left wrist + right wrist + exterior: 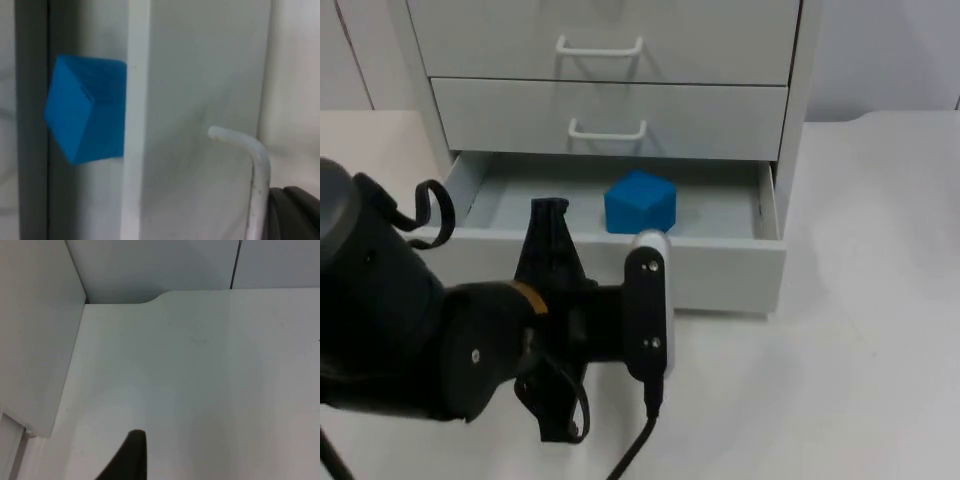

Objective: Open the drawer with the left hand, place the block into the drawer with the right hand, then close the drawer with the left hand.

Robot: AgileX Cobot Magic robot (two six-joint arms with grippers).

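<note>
Your left gripper [552,235], fingers' state unclear, sits at the open drawer [720,270] front to shut the block [640,202] inside.

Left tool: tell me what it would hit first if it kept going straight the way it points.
Most likely the open bottom drawer's front panel, next to its handle. The left tool points at that panel, and the blue block lies behind it inside the drawer. Depth is hard to judge.

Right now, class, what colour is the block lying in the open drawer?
Blue. The block in the open drawer shows best in the top view.
</note>
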